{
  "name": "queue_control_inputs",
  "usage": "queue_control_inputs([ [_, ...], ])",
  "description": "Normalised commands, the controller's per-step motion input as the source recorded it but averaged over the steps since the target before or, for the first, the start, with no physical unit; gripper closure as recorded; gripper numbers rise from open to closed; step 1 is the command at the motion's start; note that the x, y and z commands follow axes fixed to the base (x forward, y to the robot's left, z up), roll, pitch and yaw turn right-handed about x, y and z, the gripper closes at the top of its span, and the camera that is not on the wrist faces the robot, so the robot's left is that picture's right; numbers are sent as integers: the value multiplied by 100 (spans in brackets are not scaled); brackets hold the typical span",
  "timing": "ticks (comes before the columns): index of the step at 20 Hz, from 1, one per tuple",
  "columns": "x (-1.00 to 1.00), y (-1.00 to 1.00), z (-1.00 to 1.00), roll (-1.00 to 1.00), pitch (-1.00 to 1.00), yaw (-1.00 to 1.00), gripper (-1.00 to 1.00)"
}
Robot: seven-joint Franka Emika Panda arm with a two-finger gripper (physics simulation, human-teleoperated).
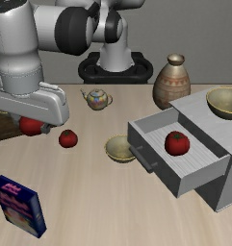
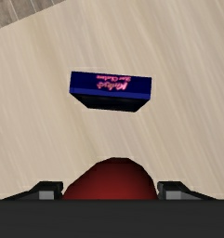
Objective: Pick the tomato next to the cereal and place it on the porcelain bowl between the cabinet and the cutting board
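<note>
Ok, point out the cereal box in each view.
Exterior view: cereal box near the exterior view's lower left corner, forward of the gripper.
Wrist view: cereal box lies beyond the tomato that the gripper holds.
Shared landmark: that held tomato.

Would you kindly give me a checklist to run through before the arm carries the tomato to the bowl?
1. Gripper shut on held tomato: ok.
2. Held tomato lifted clear: cannot tell.
3. Porcelain bowl empty: ok.
4. Route to bowl free: not ok, second tomato lies in between.
5. Bowl apart from open drawer: cannot tell.
</note>
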Motion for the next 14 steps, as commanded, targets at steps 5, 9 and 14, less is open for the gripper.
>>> queue_control_inputs([
  [5,0,0,20,0,27,0,100],
  [9,0,0,0,0,45,0,100],
  [14,0,0,0,0,45,0,100],
])
